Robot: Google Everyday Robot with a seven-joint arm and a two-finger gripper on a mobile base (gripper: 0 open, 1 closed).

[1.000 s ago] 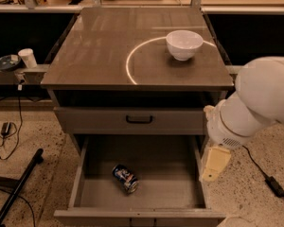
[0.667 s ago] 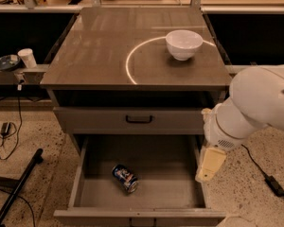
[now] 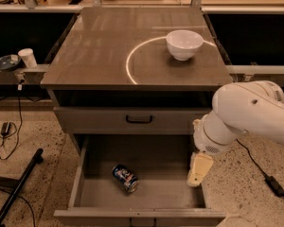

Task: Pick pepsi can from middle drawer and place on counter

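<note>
Gripper (image 3: 198, 170) nearer pepsi can (image 3: 125, 178) in drawer (image 3: 161, 152)

A robotics lab or workshop: a lone drawer cabinet (image 3: 85, 119) with a marked counter (image 3: 99, 56) on speckled floor (image 3: 42, 136), loose cables (image 3: 19, 108) at 9 o'clock, a black stand leg (image 3: 16, 188) at 8, the hand (image 3: 199, 170) at 4 o'clock.

pepsi can (image 3: 125, 178) dark blue | middle drawer (image 3: 156, 157) grey | counter (image 3: 104, 46) grey-brown, white arc | pincer (image 3: 199, 170) cream, by drawer's right wall

Pepsi can (image 3: 125, 178) in middle drawer (image 3: 161, 162), jaws right
</note>
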